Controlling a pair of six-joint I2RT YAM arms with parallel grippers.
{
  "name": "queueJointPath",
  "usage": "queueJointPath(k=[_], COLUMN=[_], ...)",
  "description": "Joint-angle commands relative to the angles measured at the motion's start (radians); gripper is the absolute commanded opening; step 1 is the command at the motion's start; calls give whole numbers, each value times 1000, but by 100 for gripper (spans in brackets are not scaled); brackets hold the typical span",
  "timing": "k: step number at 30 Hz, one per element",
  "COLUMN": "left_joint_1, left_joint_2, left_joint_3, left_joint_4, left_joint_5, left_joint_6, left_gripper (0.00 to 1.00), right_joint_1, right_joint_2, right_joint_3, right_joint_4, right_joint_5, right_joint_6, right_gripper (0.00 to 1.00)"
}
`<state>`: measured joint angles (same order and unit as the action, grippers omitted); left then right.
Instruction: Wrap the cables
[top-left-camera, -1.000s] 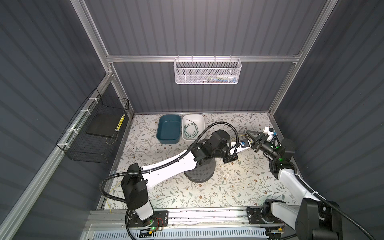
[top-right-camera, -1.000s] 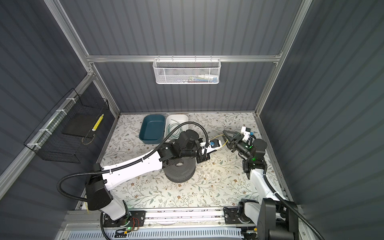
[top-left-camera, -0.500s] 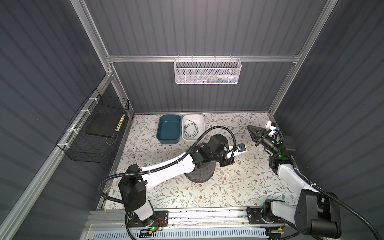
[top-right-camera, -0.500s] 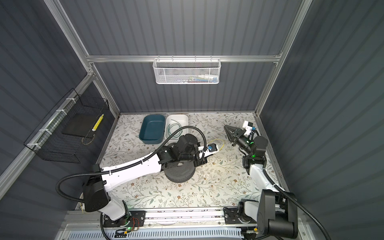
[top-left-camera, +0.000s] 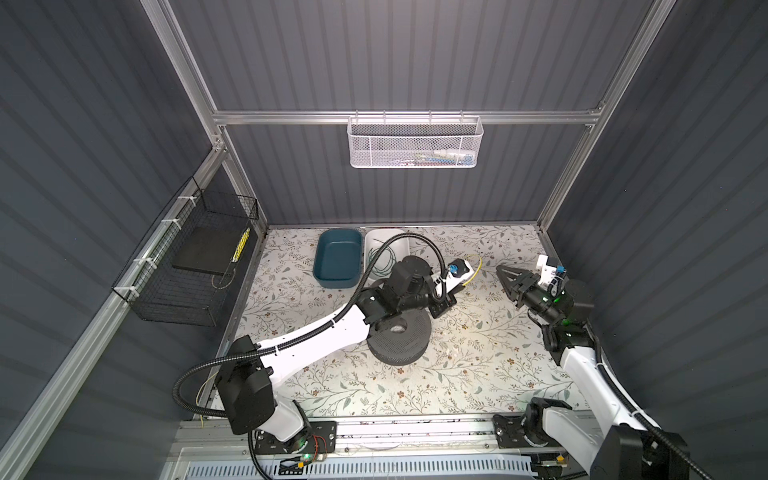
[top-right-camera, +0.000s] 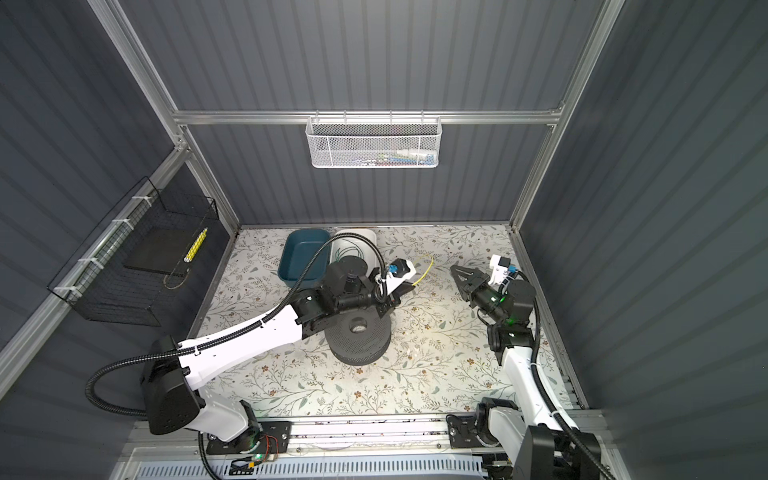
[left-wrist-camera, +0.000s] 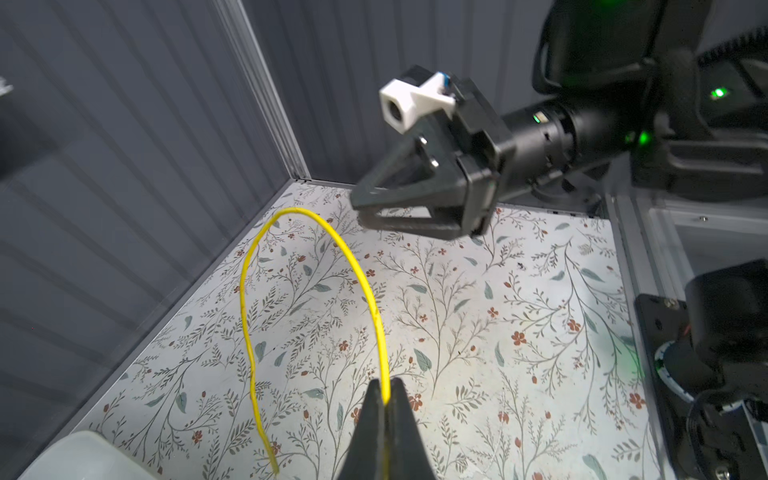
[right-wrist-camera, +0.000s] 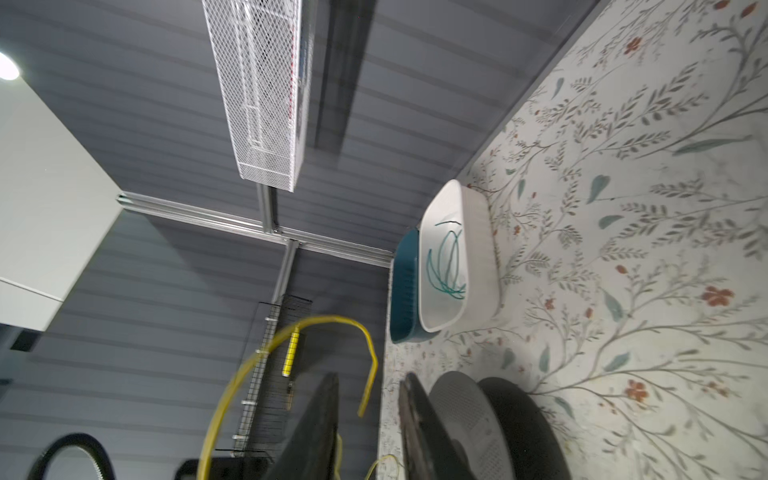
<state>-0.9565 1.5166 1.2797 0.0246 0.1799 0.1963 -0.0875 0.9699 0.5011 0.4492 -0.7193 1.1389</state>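
Note:
The yellow cable (left-wrist-camera: 365, 286) arches up from my left gripper (left-wrist-camera: 386, 399), which is shut on it; its other end hangs loose. In both top views this gripper (top-left-camera: 459, 286) sits just past the black perforated spool (top-left-camera: 401, 332), and the yellow cable (top-right-camera: 428, 268) curves up beyond it. My right gripper (top-left-camera: 500, 270) hovers to the right of the loop, open and holding nothing. In the right wrist view the loose yellow end (right-wrist-camera: 363, 405) shows beyond the gap between its fingers (right-wrist-camera: 328, 399). The green cable (top-left-camera: 384, 262) lies coiled in the white tub (right-wrist-camera: 482, 232).
A teal tub (top-left-camera: 336, 259) stands beside the white tub at the back. A white mesh basket (top-left-camera: 415, 143) hangs on the back wall and a black wire basket (top-left-camera: 195, 266) on the left wall. The flowered table (top-left-camera: 478, 353) lies between the arms.
My right gripper has barely moved. The left gripper has drawn slightly left, still shut on the yellow cable.

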Motion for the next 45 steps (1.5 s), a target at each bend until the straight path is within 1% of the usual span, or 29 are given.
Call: queueJointPath(k=[1, 3, 4, 5, 8, 9, 12, 15, 17, 21, 23, 25, 28, 29, 31, 33, 35, 37, 40, 42, 45], left_joint_1=[11, 15, 19, 25, 31, 31, 32, 32, 33, 33, 32, 32, 33, 34, 36, 41, 45, 52, 70, 95, 130], left_joint_2=[-20, -20, -21, -24, -27, -27, -23, -22, -22, -18, -17, -16, -23, -27, -33, -44, -55, -68, -96, -120, -148], left_joint_3=[-21, -22, -26, -33, -33, -33, -33, -32, -34, -33, -30, -30, -36, -40, -44, -53, -58, -58, -66, -68, -43], left_joint_4=[99, 130, 147, 174, 206, 214, 230, 233, 236, 247, 250, 252, 255, 253, 246, 237, 207, 155, 30, -74, -251], left_joint_5=[113, 141, 142, 182, 195, 200, 208, 207, 207, 212, 214, 213, 213, 211, 211, 212, 214, 218, 189, 158, 20], left_joint_6=[-140, -174, -193, -212, -238, -246, -264, -267, -268, -274, -276, -277, -275, -273, -271, -268, -255, -236, -187, -145, -71], left_gripper=[0, 0, 0, 0, 0, 0, 0, 0, 0, 0, 0, 0, 0, 0, 0, 0, 0, 0, 0, 0, 0], right_joint_1=[84, 134, 148, 166, 213, 226, 249, 253, 258, 264, 265, 265, 267, 266, 266, 266, 264, 265, 266, 266, 265], right_joint_2=[3, 33, 50, 71, 122, 136, 144, 180, 183, 193, 202, 209, 206, 205, 199, 187, 175, 163, 156, 116, 97], right_joint_3=[5, 16, 21, 28, 59, 70, 97, 98, 101, 113, 129, 138, 144, 142, 150, 168, 182, 197, 215, 224, 243], right_joint_4=[-79, -33, -10, 16, 87, 103, 99, 128, 125, 115, 96, 95, 53, 45, -2, -89, -172, -259, -386, -471, -574], right_joint_5=[57, 60, 60, 57, 45, 41, 46, 38, 38, 41, 43, 40, 52, 61, 72, 109, 157, 209, 314, 425, 560], right_joint_6=[-189, -190, -183, -176, -173, -180, -206, -194, -194, -192, -200, -203, -236, -245, -281, -346, -409, -479, -572, -628, -696], right_gripper=[28, 32, 33, 34, 42, 44, 46, 46, 44, 35, 27, 23, 18, 13, 9, 2, 0, 0, 0, 0, 0])
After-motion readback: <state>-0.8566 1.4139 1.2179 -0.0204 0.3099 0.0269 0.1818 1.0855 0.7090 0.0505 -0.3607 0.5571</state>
